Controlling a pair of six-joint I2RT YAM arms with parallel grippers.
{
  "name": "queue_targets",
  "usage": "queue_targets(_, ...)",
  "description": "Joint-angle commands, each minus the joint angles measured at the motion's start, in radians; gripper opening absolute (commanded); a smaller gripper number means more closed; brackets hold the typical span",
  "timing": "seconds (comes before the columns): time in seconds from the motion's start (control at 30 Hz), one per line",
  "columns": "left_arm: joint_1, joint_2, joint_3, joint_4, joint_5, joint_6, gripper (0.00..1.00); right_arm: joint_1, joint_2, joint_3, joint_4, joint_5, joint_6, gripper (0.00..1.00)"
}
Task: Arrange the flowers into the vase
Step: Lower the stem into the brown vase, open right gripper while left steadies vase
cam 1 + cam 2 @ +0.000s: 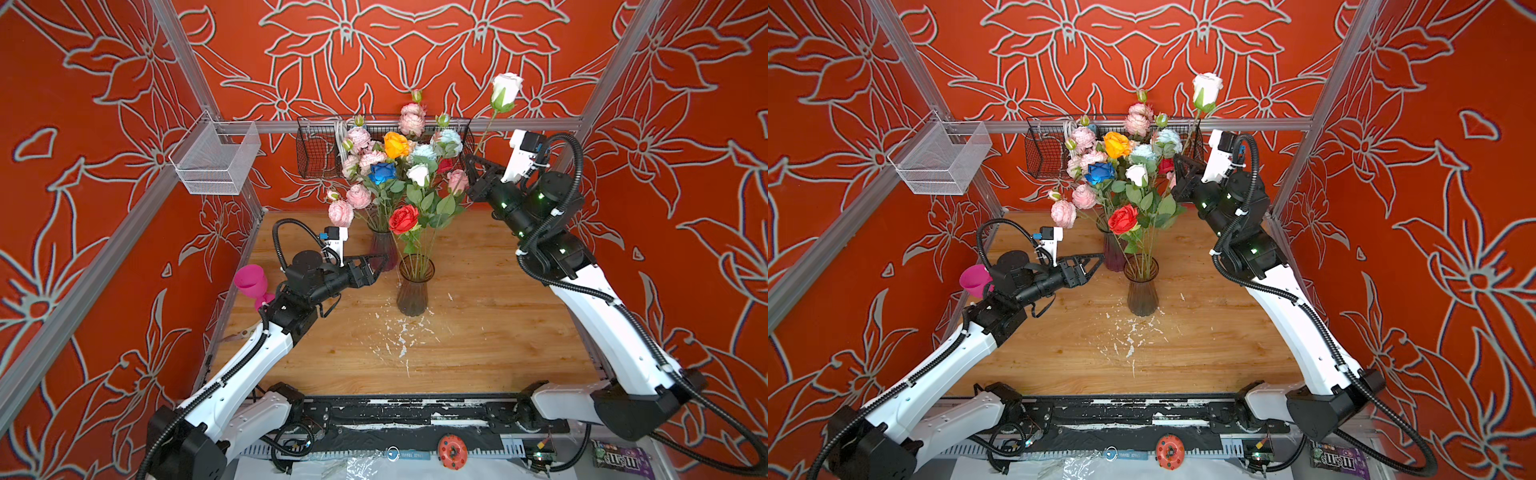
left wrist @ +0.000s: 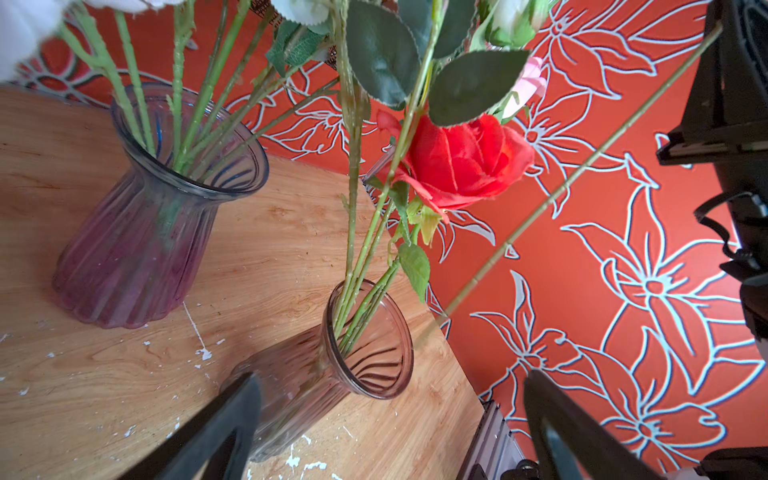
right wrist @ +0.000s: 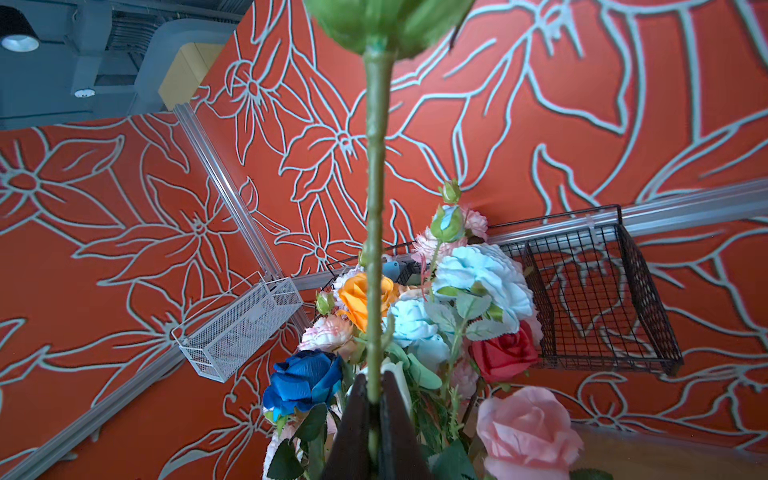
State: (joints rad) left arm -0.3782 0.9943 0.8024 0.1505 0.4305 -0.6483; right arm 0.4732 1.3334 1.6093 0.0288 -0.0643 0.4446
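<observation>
A white rose stands high above the bouquet against the back wall, its stem pinched between the closed jaws of your right gripper. The right wrist view shows both fingers pressed against the green stalk. Below the grip, the bare stem slants down towards the near vase. The left wrist view puts its lower end close to the rim, but you cannot tell whether it is inside the mouth.

That near vase, ribbed smoky glass, stands upright on the wooden table and holds a few stems, among them a red rose. Just behind it, the far vase, purple-tinted, carries most of the flowers: pale pink blooms, a blue rose, an orange rose and light blue heads.

Your left gripper hovers at the left of the two vases, jaws spread wide and holding nothing, its fingers framing the near vase in the wrist view.

A black wire basket hangs on the back rail, a white mesh basket on the left rail, and a pink goblet sits at the table's left edge. White flecks dot the wood in front.
</observation>
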Motion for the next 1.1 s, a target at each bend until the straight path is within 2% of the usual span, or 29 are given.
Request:
queue_targets(0.0,-0.002,-0.042,0.018,0.005,-0.012,0.02,0.98,0.024,0.026,0.026,0.056,-0.002,-0.074,0.0)
queue_targets(0.33,-0.002,-0.06,0.016,0.0,-0.03,0.035,0.98,0.085,-0.017,-0.182,0.126,-0.036,-0.127,0.0)
queue_targets(0.47,-0.001,-0.059,0.017,-0.001,-0.031,0.03,0.98,0.128,-0.048,-0.286,0.133,-0.002,-0.165,0.0)
queue_targets(0.63,-0.001,-0.06,0.016,-0.009,-0.047,0.029,0.98,0.166,-0.077,-0.368,0.09,0.022,-0.15,0.02)
queue_targets(0.67,-0.001,-0.06,0.016,-0.011,-0.048,0.027,0.98,0.173,-0.082,-0.376,0.074,0.023,-0.151,0.05)
queue_targets(0.83,-0.002,-0.061,0.019,-0.018,-0.054,0.03,0.98,0.197,-0.1,-0.379,-0.085,0.091,-0.166,0.31)
queue_targets(0.9,-0.002,-0.062,0.018,-0.019,-0.059,0.031,0.98,0.204,-0.108,-0.374,-0.136,0.115,-0.174,0.35)
queue_targets(1.07,-0.001,-0.06,0.021,-0.03,-0.069,0.035,0.98,0.209,-0.127,-0.363,-0.234,0.151,-0.175,0.39)
